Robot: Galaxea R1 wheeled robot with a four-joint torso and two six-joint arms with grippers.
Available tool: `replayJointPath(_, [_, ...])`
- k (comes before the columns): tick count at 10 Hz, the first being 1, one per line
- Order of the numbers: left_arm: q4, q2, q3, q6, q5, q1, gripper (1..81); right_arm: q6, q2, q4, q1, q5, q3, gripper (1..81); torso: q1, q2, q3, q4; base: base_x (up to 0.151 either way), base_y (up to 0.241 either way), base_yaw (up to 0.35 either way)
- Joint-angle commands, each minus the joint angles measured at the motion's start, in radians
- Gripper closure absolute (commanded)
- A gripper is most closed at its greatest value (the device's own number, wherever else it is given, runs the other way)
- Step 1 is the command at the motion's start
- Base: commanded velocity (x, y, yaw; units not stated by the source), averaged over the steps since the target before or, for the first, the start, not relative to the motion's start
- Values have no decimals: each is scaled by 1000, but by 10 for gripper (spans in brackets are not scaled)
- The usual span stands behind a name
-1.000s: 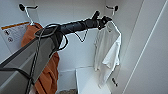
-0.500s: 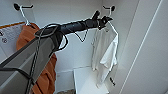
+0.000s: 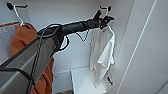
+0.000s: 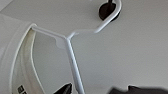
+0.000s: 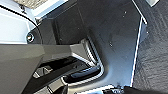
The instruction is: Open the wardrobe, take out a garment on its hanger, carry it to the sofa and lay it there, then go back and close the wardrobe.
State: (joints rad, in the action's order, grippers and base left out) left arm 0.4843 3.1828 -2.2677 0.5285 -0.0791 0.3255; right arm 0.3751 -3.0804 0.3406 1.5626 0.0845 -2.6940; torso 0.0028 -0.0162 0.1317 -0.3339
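Observation:
The wardrobe [image 3: 62, 15] stands open, its white door [image 3: 150, 50] swung out at the right. The white garment [image 3: 102, 55] hangs limp inside on its hanger, whose hook rests on a black peg [image 3: 107, 8]. My left arm reaches in from the lower left, and its gripper [image 3: 104, 21] is at the hanger's neck just under the peg. In the left wrist view the thin white hanger [image 4: 72, 57] runs down between the two dark fingertips [image 4: 65, 88], which stand apart. The left gripper [image 4: 96, 90] is open around the hanger's wire. The garment's collar [image 4: 15, 57] shows beside it.
A rust-orange garment [image 3: 22, 40] hangs on another peg [image 3: 11, 6] at the left of the wardrobe, close beside my left arm. A white shelf or box [image 3: 83, 81] sits low inside. The right wrist view looks at the robot's own dark base [image 5: 100, 37].

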Motion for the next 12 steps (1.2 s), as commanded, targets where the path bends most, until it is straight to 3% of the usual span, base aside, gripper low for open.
replayJointPath(1, [-44,46,-21,2,42,194,10,1,-5,-6,-18,-43,5,10,0,0,0,0,0,0,0])
replayJointPath(12, [-92,46,-55,2,53,172,10,2,-5,-9,-20,-34,5,10,0,0,0,0,0,0,0])
